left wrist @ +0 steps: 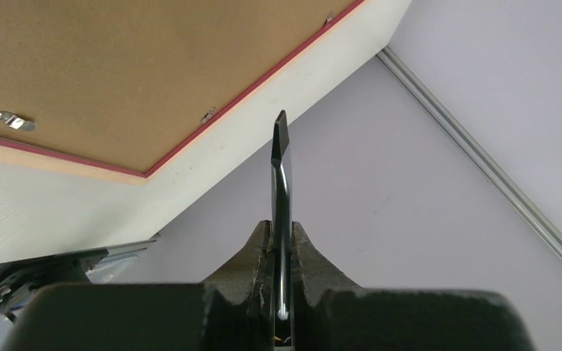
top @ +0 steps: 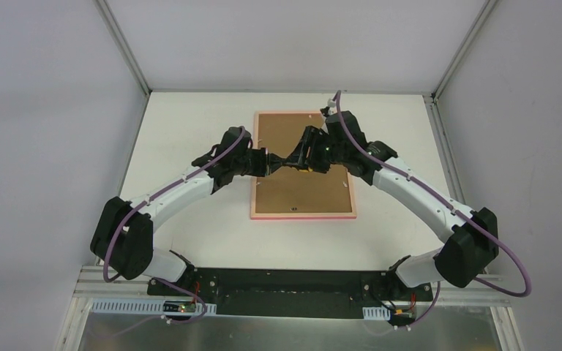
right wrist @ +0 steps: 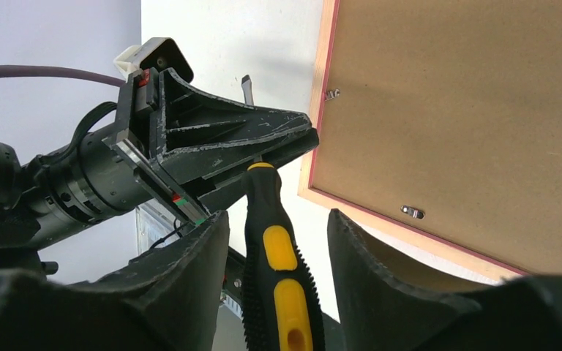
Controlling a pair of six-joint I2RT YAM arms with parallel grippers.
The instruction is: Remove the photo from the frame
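**Inspector A:** Where was the frame?

**Inspector B:** The frame [top: 304, 191] lay flat on the white worktop [top: 190, 124], about midway across. Its brown board back faced up, with the pink border showing round it. Small metal tabs [right wrist: 412, 212] sat along the board's edges. The photo's picture side was hidden underneath.

**Inspector A:** And the left arm?

**Inspector B:** The left fingers [right wrist: 263, 139] were clenched on the metal shaft of a screwdriver [right wrist: 282, 292], just above its handle. The left wrist view showed the flat blade standing clear of them.

**Inspector A:** The right arm?

**Inspector B:** The right fingers [right wrist: 190, 270] stood apart, one on each side of the black-and-yellow handle. A narrow gap showed on both sides, so they were released and not gripping.

**Inspector A:** How did the two arms stand relative to the frame?

**Inspector B:** In the top view the two sets of fingers met tip to tip over the middle of the board. I could not tell whether the tool touched the board.
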